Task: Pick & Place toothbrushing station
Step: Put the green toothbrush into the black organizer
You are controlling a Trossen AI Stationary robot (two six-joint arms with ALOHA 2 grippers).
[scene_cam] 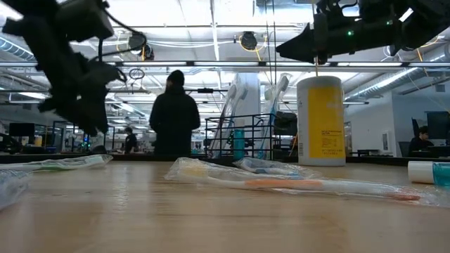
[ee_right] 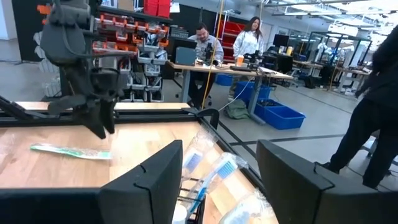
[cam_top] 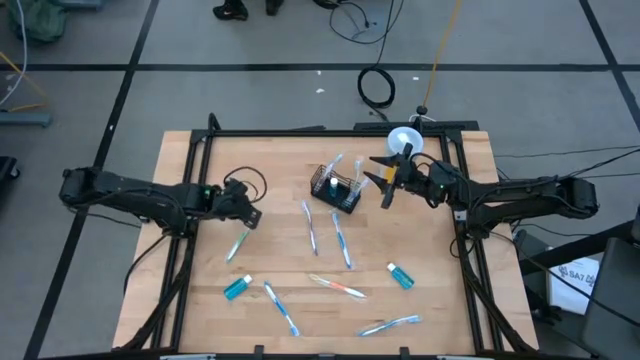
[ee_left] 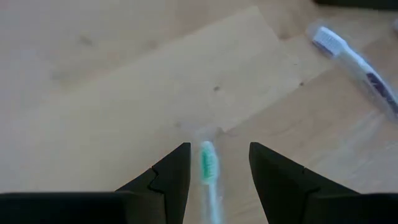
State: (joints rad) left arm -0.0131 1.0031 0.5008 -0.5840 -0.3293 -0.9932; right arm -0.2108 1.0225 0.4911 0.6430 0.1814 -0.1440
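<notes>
- Wooden table (cam_top: 270,190) filled the middle of the high view, with a grey floor around it and a large workshop behind it in the low view.
- The toothbrushing station (cam_top: 335,188), a small black wire basket, stood on the table near the far edge, around the middle of its width. It held some wrapped toothbrushes that stood upright inside it.
- The right gripper (cam_top: 383,180) hung in the air just beside the basket, on its right side. Its fingers were spread apart and held nothing; the right wrist view showed the basket's toothbrushes between them, lower down.
- A yellow cup with white lid (cam_top: 404,140) stood a little beyond that gripper, farther from the basket.
- One purple and one blue wrapped toothbrush lay flat on the table just in front of the basket.
- The left gripper (cam_top: 250,216) was well to the left of the basket, low over the table. Its fingers were open, one on each side of a green toothbrush (ee_left: 208,167) that lay on the wood, and they did not close on it.
- A person in dark clothes (scene_cam: 174,116) stood behind the table.
</notes>
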